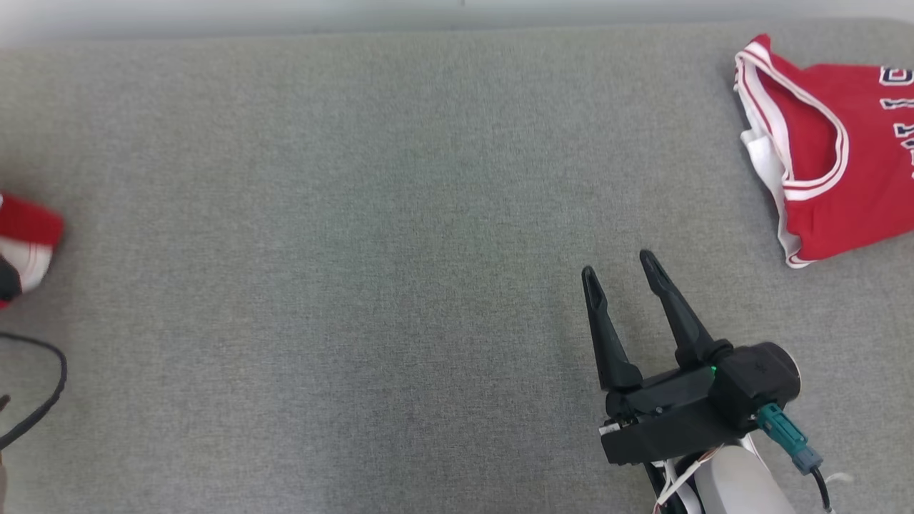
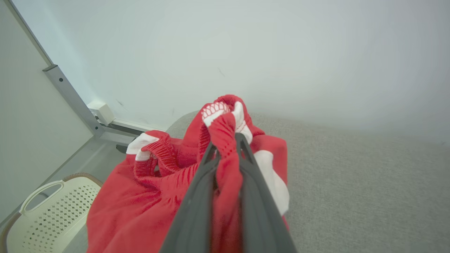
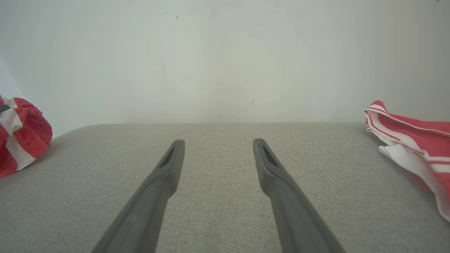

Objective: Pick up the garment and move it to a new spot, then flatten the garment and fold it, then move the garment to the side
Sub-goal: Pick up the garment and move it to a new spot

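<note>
Left tool: we see it (image 2: 226, 141) clenched on a bunched fold of the garment. Red cloth is squeezed between both fingers, and a tuft with white mesh trim pokes past the tips.
Garment: red with white patches (image 2: 140, 196), crumpled, gathered up at the left tool. In the head view it (image 1: 25, 243) sits at the far left edge of the table. In the right wrist view it (image 3: 21, 137) is a red and white lump at the table's left end. We cannot tell if its underside touches the table.
Right tool: released (image 1: 618, 265), fingers spread with nothing between them, over bare table at the lower right of the head view. Its own camera (image 3: 218, 143) shows the same gap.
Jersey: a second red piece with white trim and lettering (image 1: 842, 164), lying at the far right of the table (image 3: 411, 144). It is well apart from the garment, and the right tool is not touching it.
Table: grey fabric top (image 1: 357, 250), bare through the middle.
Basket: cream, perforated, with a handle (image 2: 52, 211), low beside the garment in the left wrist view.
Cable: black loop (image 1: 63, 375) at the left edge of the head view.
Wall: pale (image 3: 211, 52), behind the table.
</note>
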